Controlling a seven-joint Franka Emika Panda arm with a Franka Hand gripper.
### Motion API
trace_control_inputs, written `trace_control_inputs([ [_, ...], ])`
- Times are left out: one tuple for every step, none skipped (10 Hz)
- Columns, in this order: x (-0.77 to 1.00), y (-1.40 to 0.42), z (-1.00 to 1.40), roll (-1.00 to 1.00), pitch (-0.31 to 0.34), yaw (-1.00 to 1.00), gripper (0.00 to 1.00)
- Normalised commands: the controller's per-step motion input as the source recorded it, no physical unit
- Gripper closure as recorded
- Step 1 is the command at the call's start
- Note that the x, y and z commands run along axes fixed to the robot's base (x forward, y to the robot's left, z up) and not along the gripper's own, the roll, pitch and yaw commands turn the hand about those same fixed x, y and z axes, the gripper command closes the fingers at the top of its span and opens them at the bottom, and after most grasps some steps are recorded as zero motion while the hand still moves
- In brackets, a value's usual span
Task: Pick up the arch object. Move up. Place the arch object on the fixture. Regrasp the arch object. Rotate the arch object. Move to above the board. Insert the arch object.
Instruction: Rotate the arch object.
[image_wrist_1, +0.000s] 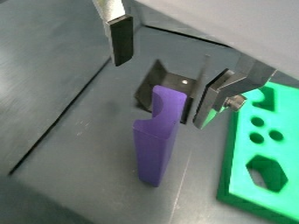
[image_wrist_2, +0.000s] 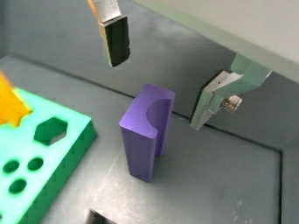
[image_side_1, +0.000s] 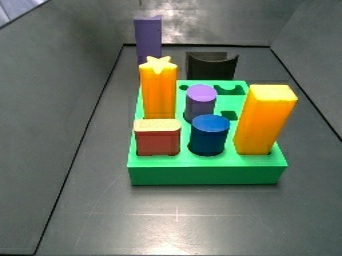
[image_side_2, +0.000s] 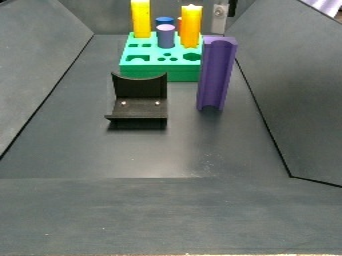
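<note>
The arch object (image_wrist_1: 158, 140) is a tall purple block with a curved notch at its top. It stands upright on the dark floor, and shows in both wrist views (image_wrist_2: 146, 131) and both side views (image_side_1: 147, 40) (image_side_2: 215, 75). It stands beside the fixture (image_side_2: 136, 100), which also shows in a wrist view (image_wrist_1: 163, 83). My gripper (image_wrist_1: 162, 87) hangs above the arch's top, open and empty. Its fingers (image_wrist_2: 114, 44) are spread wide on either side of the arch without touching it. The gripper does not show clearly in the side views.
The green board (image_side_1: 201, 165) lies next to the arch and fixture (image_side_1: 211, 65). It holds a yellow star post (image_side_1: 158, 85), a yellow block (image_side_1: 265, 118), a red block (image_side_1: 158, 138), a blue cylinder (image_side_1: 207, 135) and a purple cylinder (image_side_1: 201, 100). Dark sloping walls enclose the floor.
</note>
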Motion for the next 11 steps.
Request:
trace_control_inputs([
  [0.02, 0.00, -0.02, 0.00, 0.011, 1.00, 0.00],
  [0.02, 0.00, -0.02, 0.00, 0.011, 1.00, 0.00],
  [0.02, 0.00, -0.01, 0.00, 0.012, 1.00, 0.00],
  [0.02, 0.00, -0.01, 0.00, 0.012, 1.00, 0.00],
  [0.02, 0.00, -0.01, 0.00, 0.013, 1.00, 0.00],
  [0.02, 0.00, -0.01, 0.00, 0.014, 1.00, 0.00],
  [0.02, 0.00, -0.01, 0.00, 0.014, 1.00, 0.00],
  [0.02, 0.00, -0.01, 0.00, 0.015, 1.00, 0.00],
  [0.02, 0.00, -0.01, 0.00, 0.016, 1.00, 0.00],
  [0.02, 0.00, -0.01, 0.00, 0.016, 1.00, 0.00],
  [0.02, 0.00, -0.01, 0.00, 0.018, 1.00, 0.00],
])
